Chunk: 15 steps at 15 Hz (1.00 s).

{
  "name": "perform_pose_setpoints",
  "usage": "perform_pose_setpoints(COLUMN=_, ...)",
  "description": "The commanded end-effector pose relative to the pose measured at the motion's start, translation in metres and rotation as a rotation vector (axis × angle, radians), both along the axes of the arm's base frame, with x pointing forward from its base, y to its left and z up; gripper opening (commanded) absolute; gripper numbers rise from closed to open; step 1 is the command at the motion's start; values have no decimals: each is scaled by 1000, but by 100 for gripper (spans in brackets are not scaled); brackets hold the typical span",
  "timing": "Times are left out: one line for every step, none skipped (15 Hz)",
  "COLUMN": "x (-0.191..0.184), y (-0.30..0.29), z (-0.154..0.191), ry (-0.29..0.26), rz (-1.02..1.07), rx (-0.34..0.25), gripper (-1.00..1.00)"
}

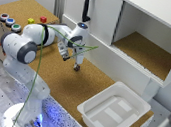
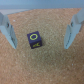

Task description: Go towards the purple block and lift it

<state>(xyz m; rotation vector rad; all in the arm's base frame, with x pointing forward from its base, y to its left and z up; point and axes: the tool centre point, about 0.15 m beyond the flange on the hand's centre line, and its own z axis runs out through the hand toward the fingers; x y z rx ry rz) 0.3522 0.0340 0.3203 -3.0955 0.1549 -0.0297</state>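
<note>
The purple block (image 2: 35,39) is a small dark cube with a yellow ring on its top face, lying on the cork surface. In the wrist view it sits between my two pale fingers (image 2: 7,30), nearer one of them and touching neither. My gripper (image 2: 40,45) is open and empty. In the exterior view the gripper (image 1: 77,64) points down, well above the cork table near the cabinet, and the block is mostly hidden beneath it.
A white cabinet with a black handle (image 1: 87,7) and an open shelf (image 1: 143,48) stands right behind the gripper. A white tray (image 1: 112,109) sits at the exterior view's right front. A box with coloured buttons (image 1: 10,21) and small red (image 1: 43,19) and yellow (image 1: 31,20) pieces is at the left.
</note>
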Motion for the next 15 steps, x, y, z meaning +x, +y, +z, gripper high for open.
perform_pose_setpoints(x=-24, y=14, z=-15, ry=-125, rz=315, rx=-36, gripper=100)
perform_pose_setpoints(x=-21, y=19, z=-22, ry=-145, rz=364, rx=-15, gripper=100)
perform_pose_setpoints(x=-18, y=23, z=-28, ry=-185, rz=405, rx=-18, gripper=100)
perform_pose_setpoints(x=-13, y=25, z=-34, ry=-217, rz=425, rx=-5, gripper=100)
perform_pose_setpoints(x=-6, y=26, z=-43, ry=-195, rz=413, rx=15, gripper=100)
perform_pose_setpoints(x=4, y=28, z=-53, ry=-160, rz=399, rx=25, gripper=100)
perform_pose_setpoints(x=13, y=31, z=-61, ry=-135, rz=398, rx=45, gripper=100)
perform_pose_setpoints(x=24, y=35, z=-69, ry=-105, rz=400, rx=46, gripper=100)
perform_pose_setpoints(x=33, y=36, z=-72, ry=-94, rz=393, rx=33, gripper=100)
perform_pose_setpoints(x=46, y=38, z=-76, ry=-94, rz=381, rx=42, gripper=100)
perform_pose_setpoints(x=54, y=38, z=-76, ry=-104, rz=377, rx=56, gripper=100)
perform_pose_setpoints(x=63, y=40, z=-79, ry=-119, rz=373, rx=55, gripper=100)
perform_pose_setpoints(x=68, y=42, z=-81, ry=-120, rz=384, rx=68, gripper=100)
perform_pose_setpoints(x=75, y=43, z=-85, ry=-122, rz=383, rx=64, gripper=100)
perform_pose_setpoints(x=83, y=44, z=-92, ry=-119, rz=382, rx=60, gripper=100)
